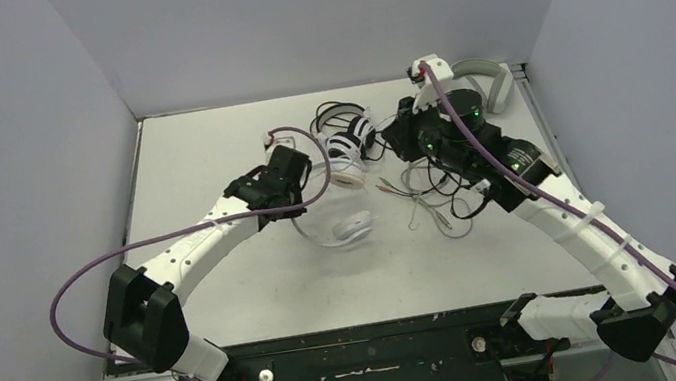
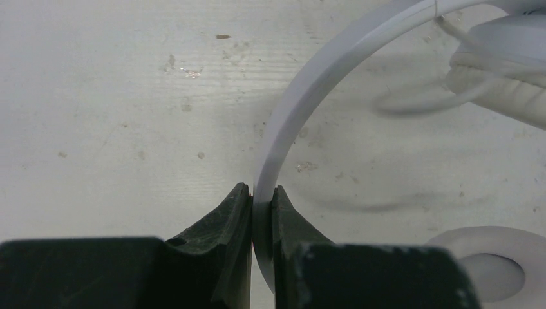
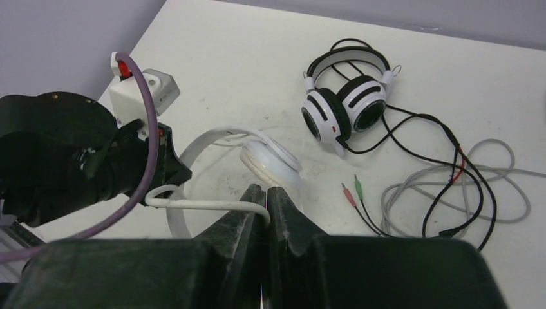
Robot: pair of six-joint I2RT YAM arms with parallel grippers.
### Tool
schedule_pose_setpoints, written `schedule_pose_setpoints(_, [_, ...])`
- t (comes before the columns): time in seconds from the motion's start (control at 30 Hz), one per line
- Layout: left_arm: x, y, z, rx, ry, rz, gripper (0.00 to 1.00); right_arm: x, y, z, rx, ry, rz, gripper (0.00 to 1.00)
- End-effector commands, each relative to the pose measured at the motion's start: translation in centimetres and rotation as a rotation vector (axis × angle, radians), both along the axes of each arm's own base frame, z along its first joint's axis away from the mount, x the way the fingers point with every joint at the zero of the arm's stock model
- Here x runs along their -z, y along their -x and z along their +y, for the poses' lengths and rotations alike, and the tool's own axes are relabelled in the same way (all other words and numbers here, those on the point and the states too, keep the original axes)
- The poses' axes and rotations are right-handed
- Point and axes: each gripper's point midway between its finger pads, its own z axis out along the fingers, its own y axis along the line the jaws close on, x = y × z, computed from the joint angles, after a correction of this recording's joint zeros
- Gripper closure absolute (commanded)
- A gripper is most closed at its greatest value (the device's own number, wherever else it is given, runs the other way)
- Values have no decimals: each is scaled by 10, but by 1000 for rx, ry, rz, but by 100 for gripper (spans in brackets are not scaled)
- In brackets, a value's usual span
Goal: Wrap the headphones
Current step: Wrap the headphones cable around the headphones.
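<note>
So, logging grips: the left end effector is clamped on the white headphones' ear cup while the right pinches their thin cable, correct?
No: the left wrist view shows the left end effector clamped on the white headphones' headband, not an ear cup. The rest stands.

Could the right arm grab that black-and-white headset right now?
Probably not straight away: the right hand is clamped shut on the thin white cable, so it would have to let go first. Otherwise the black-and-white headset lies well below it on the table, with nothing standing between them.
</note>
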Motion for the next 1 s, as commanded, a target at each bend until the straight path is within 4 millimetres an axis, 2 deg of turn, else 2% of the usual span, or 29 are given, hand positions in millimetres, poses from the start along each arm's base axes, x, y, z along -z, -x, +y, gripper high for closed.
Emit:
schedule_pose_setpoints(0.0, [-30,-23,6,-130,193,-98,100,-17,18,-29,30,16,-26,100])
schedule_pose_setpoints(0.1, [-36,-29,28,-204,225,-121,100,-9,25,-47,77,48,-20,100])
schedule_pose_setpoints(0.2, [-48,-30,41,-212,222,-169,100,-2,30,-54,81,63,-22,100])
schedule_pose_setpoints(0.37, [-66,-24,22,-105,272,-205,100,19,32,-29,-52,77,35,100])
schedule_pose_setpoints(0.43, [-66,-22,27,-130,252,-200,100,22,29,-23,-70,69,41,100])
schedule_pose_setpoints(0.47, [-64,-22,35,-159,236,-191,100,21,27,-26,-40,61,38,100])
schedule_pose_setpoints(0.53, [-66,-23,48,-195,220,-197,100,23,18,-44,80,62,23,100])
schedule_pose_setpoints(0.6, [-72,-23,60,-211,202,-219,100,30,9,-75,261,70,14,100])
schedule_pose_setpoints(0.73, [-95,-14,75,-174,169,-271,100,60,3,-147,643,90,59,100])
schedule_pose_setpoints(0.8, [-112,-9,76,-141,168,-281,100,80,3,-169,746,95,110,100])
schedule_pose_setpoints(0.87, [-131,-4,76,-108,169,-287,100,97,3,-181,786,91,158,100])
schedule_pose_setpoints(0.97, [-160,3,77,-78,179,-285,100,117,0,-167,709,64,191,99])
